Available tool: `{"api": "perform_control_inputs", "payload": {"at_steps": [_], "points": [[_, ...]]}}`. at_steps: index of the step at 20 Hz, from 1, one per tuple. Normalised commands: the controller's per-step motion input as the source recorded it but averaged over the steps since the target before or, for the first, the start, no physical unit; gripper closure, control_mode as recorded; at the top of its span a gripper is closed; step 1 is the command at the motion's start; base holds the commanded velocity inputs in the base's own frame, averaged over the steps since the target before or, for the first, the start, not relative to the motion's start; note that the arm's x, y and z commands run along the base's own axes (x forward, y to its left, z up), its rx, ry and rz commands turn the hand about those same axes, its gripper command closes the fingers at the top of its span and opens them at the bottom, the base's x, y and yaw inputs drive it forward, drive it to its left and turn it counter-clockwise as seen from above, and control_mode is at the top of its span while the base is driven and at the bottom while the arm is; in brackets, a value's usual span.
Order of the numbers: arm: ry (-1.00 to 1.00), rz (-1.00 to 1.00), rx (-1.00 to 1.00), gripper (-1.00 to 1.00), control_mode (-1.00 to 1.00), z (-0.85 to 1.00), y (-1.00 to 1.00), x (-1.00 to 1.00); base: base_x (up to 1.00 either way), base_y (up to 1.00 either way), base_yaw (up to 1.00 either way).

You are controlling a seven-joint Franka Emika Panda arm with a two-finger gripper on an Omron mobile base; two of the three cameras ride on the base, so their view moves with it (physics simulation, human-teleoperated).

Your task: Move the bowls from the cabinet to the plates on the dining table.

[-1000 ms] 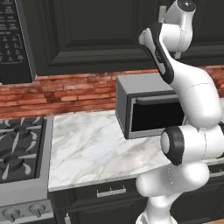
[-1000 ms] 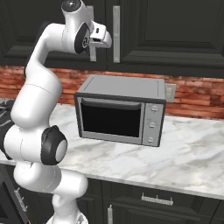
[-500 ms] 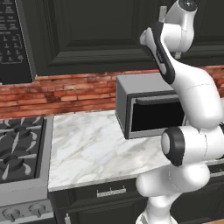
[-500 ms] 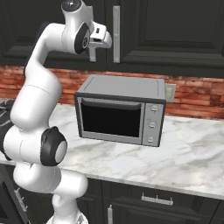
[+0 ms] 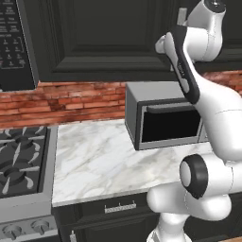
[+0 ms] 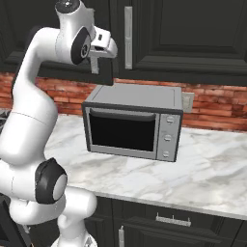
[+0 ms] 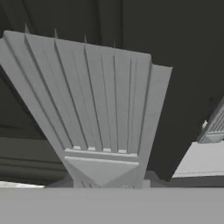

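Observation:
The dark wall cabinet hangs above the counter with its left panelled door slightly open. Whatever is inside stays hidden, so no bowls can be seen. My gripper is raised high, right up against the left side of a long vertical silver bar handle. In the hand view one of my gripper fingers looms as a wide ridged grey shape against the dark door, and the other shows at the right edge. In the left base view my own arm covers the hand, with the handle's top peeking out beside it. The plates and the dining table are out of view.
A grey box microwave stands on the marble counter under the cabinet, before a red brick backsplash. A gas stove sits at the left, and dark drawers run below the counter.

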Motion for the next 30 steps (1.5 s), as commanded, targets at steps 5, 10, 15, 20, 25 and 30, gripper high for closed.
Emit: {"api": "perform_control_inputs", "payload": {"at_steps": [5, 10, 15, 20, 25, 30], "points": [[0.0, 0.0, 0.0, 1.0, -1.0, -0.01, 0.17, -0.54, 0.0, 0.0, 0.0], [0.0, -0.1, -0.04, 1.0, -1.0, -0.26, 0.12, -0.13, 0.0, 0.0, 0.0], [0.0, -0.2, -0.07, 1.0, -1.0, -0.54, 0.05, 0.0, 0.0, 0.0, 0.0], [0.01, -0.25, -0.05, 1.0, -1.0, -0.6, 0.08, 0.0, 0.0, 0.0, 0.0], [0.0, -0.2, 0.0, 1.0, -1.0, -0.4, 0.11, -0.07, 0.0, 0.0, 0.0], [0.0, -0.15, 0.0, 1.0, -1.0, -0.24, 0.11, -0.31, 0.0, 0.0, 0.0]]}}
